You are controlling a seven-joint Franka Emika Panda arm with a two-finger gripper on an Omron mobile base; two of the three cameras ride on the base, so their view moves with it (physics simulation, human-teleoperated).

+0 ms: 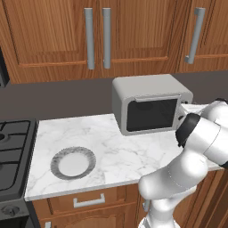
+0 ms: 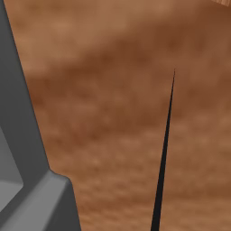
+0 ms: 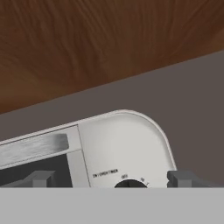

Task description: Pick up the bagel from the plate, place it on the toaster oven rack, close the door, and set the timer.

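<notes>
The light-grey toaster oven (image 1: 151, 107) stands at the back of the marble counter. Its door (image 1: 150, 115) is shut, with the silver handle along the top edge. The plate (image 1: 72, 162) lies near the counter's front left with nothing on it. The bagel is out of view, and the toaster oven rack is hidden behind the dark glass. In the hand view my gripper (image 3: 113, 179) is open and holds nothing. Its fingertips (image 3: 41, 178) straddle the oven's right panel (image 3: 122, 144), just before a dark knob (image 3: 130, 183). The door handle (image 3: 35, 146) shows at the left.
A stove (image 1: 13, 151) borders the counter (image 1: 133, 151) on the left. Wooden wall cabinets (image 1: 98, 35) with long grey handles hang above the oven. My white arm (image 1: 196, 147) rises in front of the counter's right end. Drawers sit below the counter edge.
</notes>
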